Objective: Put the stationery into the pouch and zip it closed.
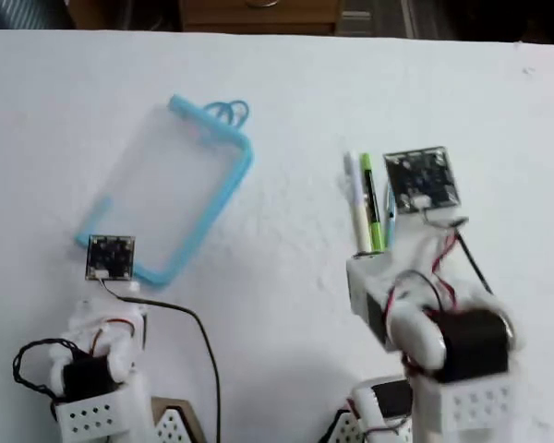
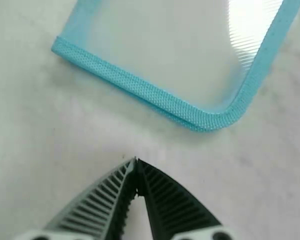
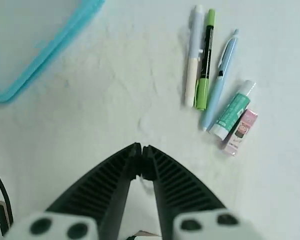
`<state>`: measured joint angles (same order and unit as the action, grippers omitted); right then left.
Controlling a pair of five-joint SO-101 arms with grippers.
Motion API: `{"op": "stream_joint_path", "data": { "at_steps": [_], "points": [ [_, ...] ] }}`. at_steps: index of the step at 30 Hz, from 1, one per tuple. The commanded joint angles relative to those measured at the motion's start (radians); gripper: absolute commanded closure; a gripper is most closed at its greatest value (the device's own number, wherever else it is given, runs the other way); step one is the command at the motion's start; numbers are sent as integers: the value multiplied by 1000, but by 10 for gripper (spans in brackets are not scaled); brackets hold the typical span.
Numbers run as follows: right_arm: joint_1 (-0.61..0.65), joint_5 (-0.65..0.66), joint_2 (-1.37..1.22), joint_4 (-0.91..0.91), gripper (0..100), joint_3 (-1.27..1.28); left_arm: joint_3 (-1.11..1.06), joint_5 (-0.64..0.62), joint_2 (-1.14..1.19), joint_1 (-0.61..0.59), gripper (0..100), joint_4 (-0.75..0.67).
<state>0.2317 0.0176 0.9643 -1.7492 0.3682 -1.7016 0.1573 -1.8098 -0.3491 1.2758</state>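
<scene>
Nothing is packed yet: my left gripper (image 2: 136,167) and right gripper (image 3: 141,152) are closed and empty, the row of coloured pens (image 3: 205,60) outside the clear blue-edged pouch (image 1: 171,180).

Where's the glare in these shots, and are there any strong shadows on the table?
Left wrist view: a bright streaked glare patch sits near one corner on the clear face of the pouch, with a faint soft shadow along its blue edge. Right wrist view: even light, only thin soft shadows beside the green marker. High view: the table is flatly lit, no hard shadows.
</scene>
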Motion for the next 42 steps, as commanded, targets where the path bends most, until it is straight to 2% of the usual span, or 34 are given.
{"op": "stream_joint_path", "data": {
  "at_steps": [1, 7, 11, 14, 20, 22, 26, 28, 31, 35, 38, 40, 42],
  "points": [
    [-1, 3, -48, -12, 981, 5, 9, 2, -4, 1, 976, 5],
    [74, -8, -200, -12, 981, 5, 9, 2, -4, 1, 976, -2],
    [160, -114, -300, -12, 981, -32, 9, 2, -4, 1, 976, 5],
    [208, -146, -366, -12, 981, -109, 9, 2, -4, 1, 976, 5],
    [228, -158, -437, -13, 980, -164, 12, 5, -5, -2, 971, -35],
    [223, -157, -437, -13, 980, -164, 17, 8, -5, -5, 933, -83],
    [225, -157, -437, -12, 980, -169, 34, 6, -8, -47, 727, -163],
    [223, -155, -437, -7, 978, -170, 75, 0, -8, -56, 697, -173],
    [222, -153, -437, 1, 943, -170, 180, 8, -4, -54, 758, -170],
    [228, -137, -447, 2, 905, -169, 334, 20, -2, -25, 887, -153],
    [222, -117, -447, -2, 904, -169, 431, 126, 19, 50, 960, -101],
    [222, -114, -447, -8, 904, -164, 474, 180, 87, 116, 976, -87],
    [222, -112, -447, -15, 904, -164, 543, 183, 203, 168, 963, -86]
  ]
}}
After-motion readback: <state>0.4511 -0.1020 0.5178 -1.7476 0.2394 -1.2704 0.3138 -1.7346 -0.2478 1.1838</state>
